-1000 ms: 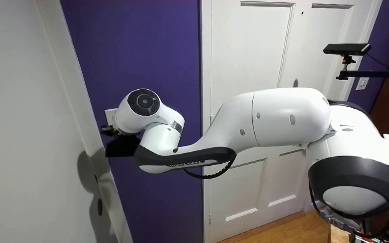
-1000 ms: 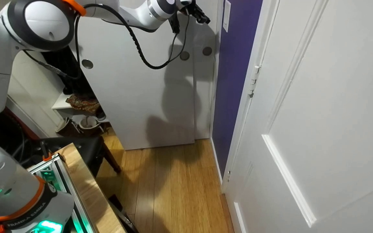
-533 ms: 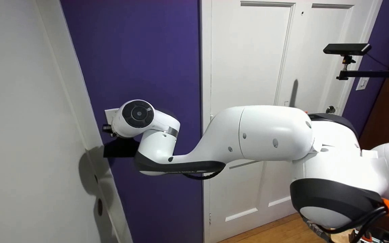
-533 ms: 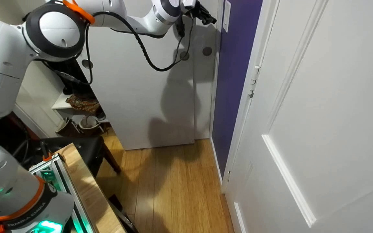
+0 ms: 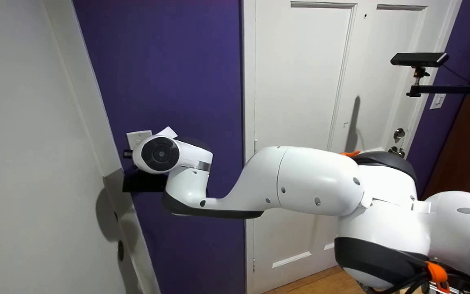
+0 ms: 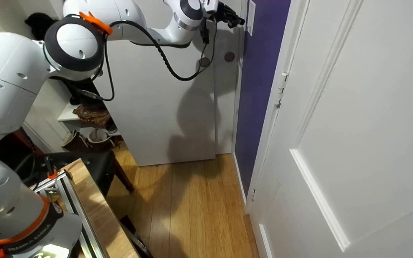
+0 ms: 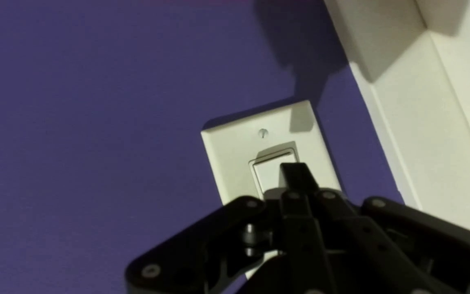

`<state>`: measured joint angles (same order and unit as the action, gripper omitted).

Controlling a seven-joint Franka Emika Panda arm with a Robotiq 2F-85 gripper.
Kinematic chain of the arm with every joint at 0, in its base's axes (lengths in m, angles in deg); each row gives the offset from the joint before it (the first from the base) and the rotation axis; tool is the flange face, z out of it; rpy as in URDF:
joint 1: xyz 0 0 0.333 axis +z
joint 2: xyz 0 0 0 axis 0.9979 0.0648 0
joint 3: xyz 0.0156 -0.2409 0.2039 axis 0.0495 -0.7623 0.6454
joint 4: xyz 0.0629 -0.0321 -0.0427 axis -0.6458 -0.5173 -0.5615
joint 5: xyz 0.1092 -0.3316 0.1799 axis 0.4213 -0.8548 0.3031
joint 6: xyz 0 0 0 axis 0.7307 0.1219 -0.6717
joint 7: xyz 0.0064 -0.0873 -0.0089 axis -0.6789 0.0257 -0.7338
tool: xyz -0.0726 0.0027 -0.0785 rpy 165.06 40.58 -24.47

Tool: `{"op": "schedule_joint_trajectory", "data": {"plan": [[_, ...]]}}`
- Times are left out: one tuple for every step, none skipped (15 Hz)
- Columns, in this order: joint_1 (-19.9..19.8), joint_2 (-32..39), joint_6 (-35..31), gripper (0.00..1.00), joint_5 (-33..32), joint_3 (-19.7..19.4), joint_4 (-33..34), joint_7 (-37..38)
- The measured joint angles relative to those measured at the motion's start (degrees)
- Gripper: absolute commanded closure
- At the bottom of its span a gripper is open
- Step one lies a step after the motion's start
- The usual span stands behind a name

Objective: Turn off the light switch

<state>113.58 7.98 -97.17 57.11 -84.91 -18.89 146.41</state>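
The light switch [image 7: 235,157] is a white plate with a white rocker [image 7: 268,173] on the purple wall. In the wrist view its lower part is hidden behind my gripper. It also shows in both exterior views, partly behind my wrist [image 5: 138,136] and edge-on [image 6: 251,18]. My gripper [image 7: 299,175] is shut and empty, its fingertips together in front of the rocker's right side, covering part of it. In an exterior view the gripper [image 6: 241,22] points at the plate, with a narrow gap between. In an exterior view only a bit of the gripper [image 5: 127,154] shows beside my wrist.
White trim [image 7: 406,134] runs close to the switch's right in the wrist view. A white sliding door [image 6: 156,107] stands behind my arm. A white panelled door [image 5: 296,81] adjoins the purple wall [image 5: 169,61]. A camera on a bracket [image 5: 418,60] and another wall plate [image 5: 438,101] are farther right.
My arm has lowered and the gripper has moved closer to the purple wall and the switch. More of the switch plate shows. The green light at my base has turned whitish.
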Motion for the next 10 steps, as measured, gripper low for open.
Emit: {"op": "schedule_joint_trajectory", "data": {"plan": [[0.02, 0.73, 0.22, 1.00, 0.00, -0.95, 0.80, 0.49], [0.01, 1.37, 0.39, 1.00, 0.00, -1.77, 1.49, 0.92], [-0.05, 1.93, 0.55, 1.00, 0.00, -2.33, 2.08, 1.14], [-0.12, 2.37, 0.58, 1.00, 0.00, -2.62, 2.44, 1.16], [-0.18, 2.79, 0.59, 1.00, 0.00, -2.81, 2.81, 1.16], [-0.23, 3.23, 0.61, 1.00, 0.00, -3.01, 3.23, 1.16], [-0.27, 3.69, 0.66, 1.00, 0.00, -3.24, 3.62, 1.16], [-0.29, 4.09, 0.75, 1.00, 0.00, -3.47, 3.97, 1.16], [-0.31, 4.48, 0.97, 1.00, 0.00, -3.79, 4.38, 1.16], [-0.38, 4.89, 1.33, 1.00, 0.00, -4.10, 4.89, 1.16]]}}
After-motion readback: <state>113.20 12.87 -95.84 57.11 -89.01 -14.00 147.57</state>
